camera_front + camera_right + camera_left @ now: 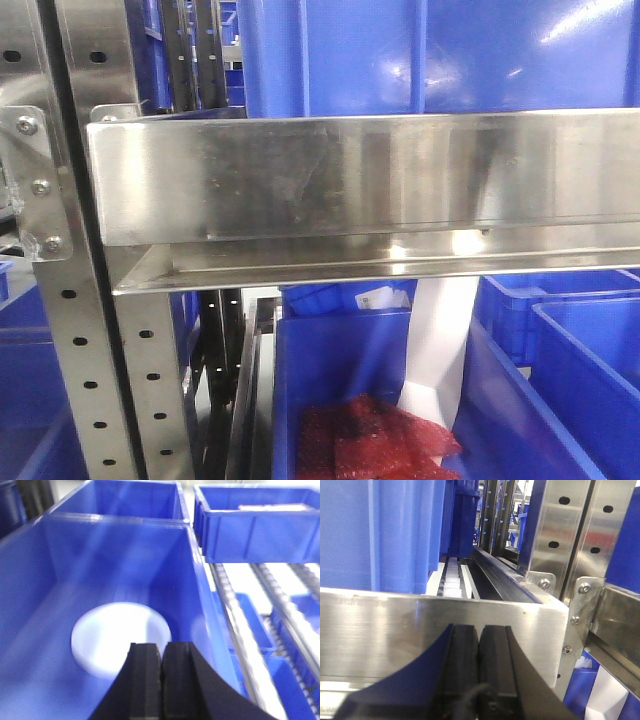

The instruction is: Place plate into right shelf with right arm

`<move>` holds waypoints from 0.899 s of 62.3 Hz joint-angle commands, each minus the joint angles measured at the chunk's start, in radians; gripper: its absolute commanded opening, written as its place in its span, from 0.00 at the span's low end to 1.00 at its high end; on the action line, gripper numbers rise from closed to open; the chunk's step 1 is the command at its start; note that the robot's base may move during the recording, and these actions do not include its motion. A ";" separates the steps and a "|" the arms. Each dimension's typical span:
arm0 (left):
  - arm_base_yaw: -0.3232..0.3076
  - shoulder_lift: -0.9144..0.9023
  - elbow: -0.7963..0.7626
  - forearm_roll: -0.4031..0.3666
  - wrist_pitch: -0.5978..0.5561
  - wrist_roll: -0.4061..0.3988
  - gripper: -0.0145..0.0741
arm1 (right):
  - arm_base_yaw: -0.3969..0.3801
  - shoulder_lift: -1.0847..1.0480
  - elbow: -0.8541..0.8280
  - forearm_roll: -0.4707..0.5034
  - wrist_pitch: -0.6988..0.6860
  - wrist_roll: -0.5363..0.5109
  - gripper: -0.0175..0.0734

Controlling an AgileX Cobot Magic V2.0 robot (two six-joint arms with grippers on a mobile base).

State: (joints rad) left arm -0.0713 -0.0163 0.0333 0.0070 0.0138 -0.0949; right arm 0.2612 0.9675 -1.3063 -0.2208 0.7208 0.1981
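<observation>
right gripper point(161, 680): jaws pressed together, nothing between them, hovering over near edge of blue bin point(45, 580).
plate point(120, 637): white, lying flat on bin floor, just beyond fingertips, apart from gripper.
bin neighbours: second blue bin point(125, 500) behind, shallower blue crate point(255, 530) toward the right.
left gripper point(479, 670): jaws shut, empty, facing steel shelf rail point(395, 625).
front view: steel rail point(400, 175) across frame, red packets point(375, 440) in lower bin.
</observation>
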 commanded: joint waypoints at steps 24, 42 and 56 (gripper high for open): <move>0.002 -0.012 0.008 0.000 -0.092 -0.006 0.11 | 0.000 -0.629 0.620 -0.019 -0.290 -0.016 0.22; 0.002 -0.012 0.008 0.000 -0.092 -0.006 0.11 | 0.000 -0.720 0.728 -0.019 -0.245 -0.016 0.22; 0.002 -0.012 0.008 0.000 -0.092 -0.006 0.11 | 0.000 -0.720 0.733 -0.020 -0.235 -0.016 0.22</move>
State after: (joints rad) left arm -0.0713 -0.0163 0.0333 0.0070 0.0138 -0.0949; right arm 0.2612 0.2362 -0.5459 -0.2208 0.5650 0.1919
